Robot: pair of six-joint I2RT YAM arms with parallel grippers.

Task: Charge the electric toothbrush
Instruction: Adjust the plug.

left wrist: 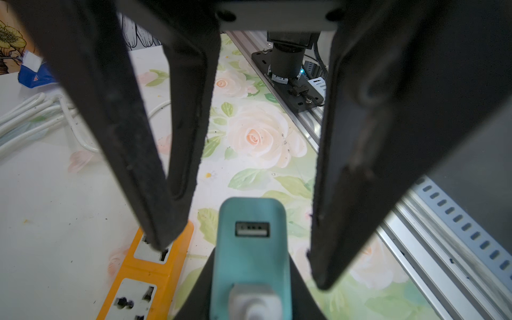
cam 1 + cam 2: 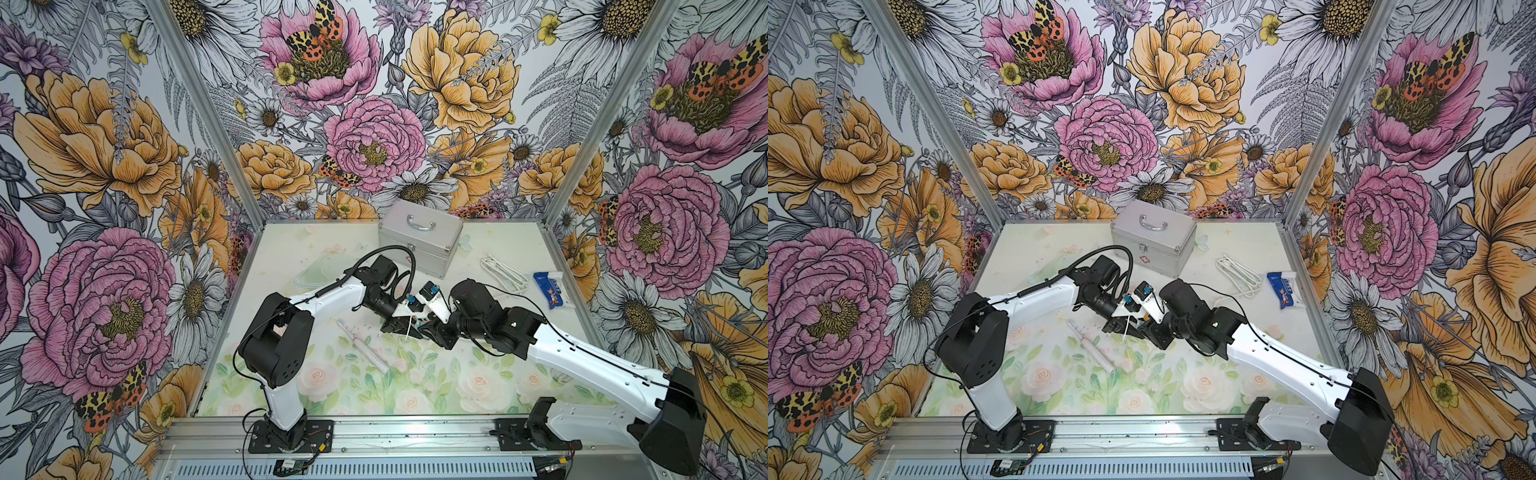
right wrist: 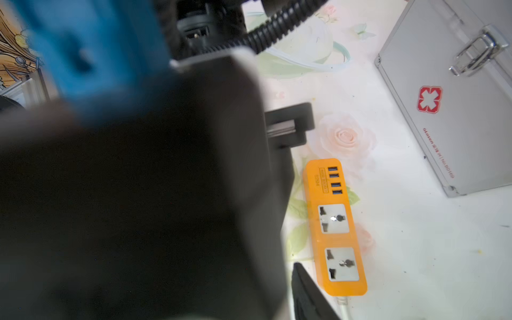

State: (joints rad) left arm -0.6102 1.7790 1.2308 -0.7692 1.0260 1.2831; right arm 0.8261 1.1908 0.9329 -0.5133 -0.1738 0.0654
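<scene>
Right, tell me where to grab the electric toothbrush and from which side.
Take the electric toothbrush by its thick handle, the end nearer the robot, coming straight down from above with the claw across its width. It lies flat and diagonal on the table, apart from other things; the neck looks too thin to grip well.

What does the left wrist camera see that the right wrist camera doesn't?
Only the left wrist camera shows the USB port on the teal plug block, the looped white cable and the blue packet. Only the right wrist camera shows the silver case with its red cross. Both show the orange power strip lying on the flowery table.
</scene>
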